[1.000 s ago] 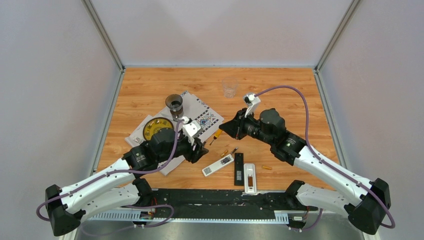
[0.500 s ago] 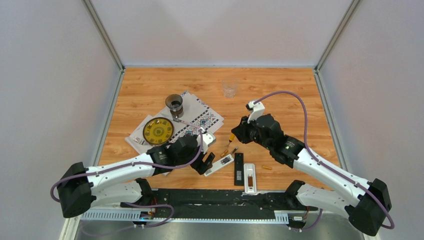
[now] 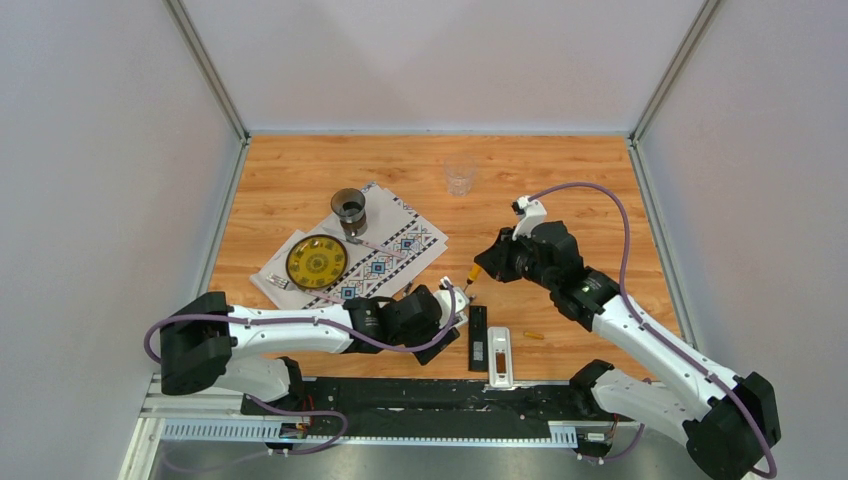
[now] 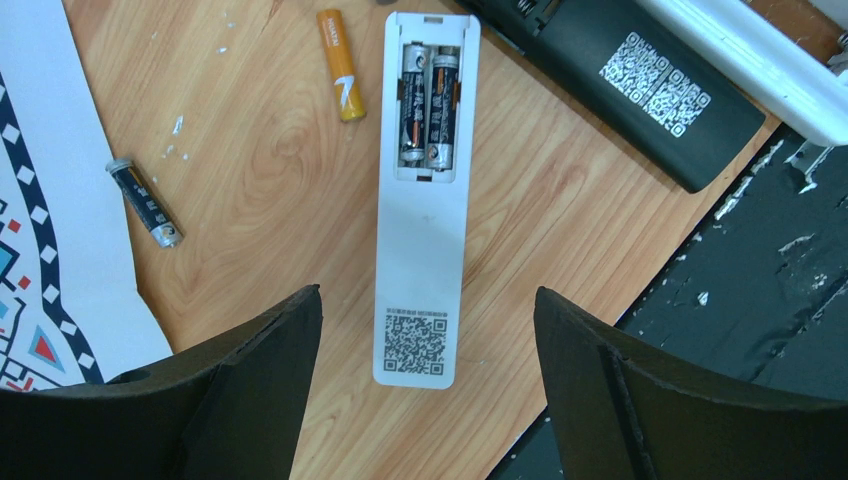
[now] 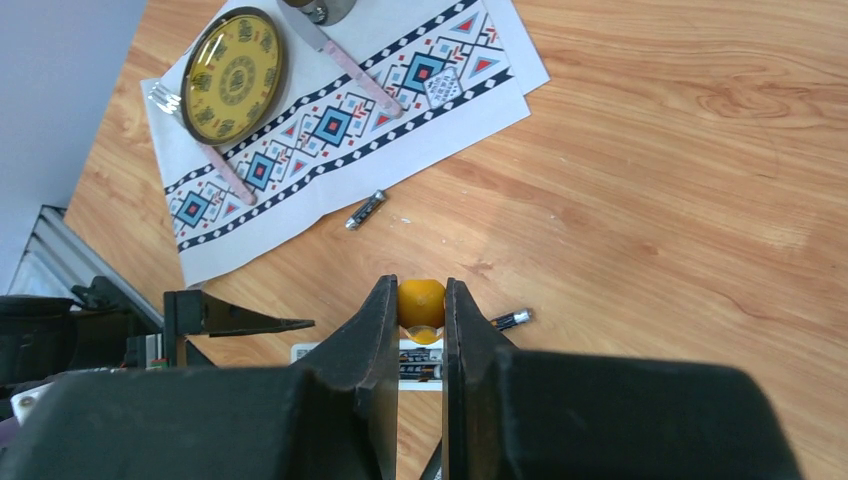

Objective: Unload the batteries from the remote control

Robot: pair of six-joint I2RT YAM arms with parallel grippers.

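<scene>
The two batteries [image 4: 428, 105] are lying snug in the open bay of the white remote [image 4: 420, 260], just ahead of and between the wide-apart jaws of the left gripper [image 4: 425, 300]. Light, hard and slick, they are likely needing levering at one end, and the right gripper [image 5: 420, 290] is clamping its jaws on the screwdriver [image 5: 421, 305].

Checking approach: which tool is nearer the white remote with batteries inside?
Left. The left tool hangs open over the white remote, a finger either side. The right tool, clamped on a screwdriver, is farther off beyond its battery end.
</scene>
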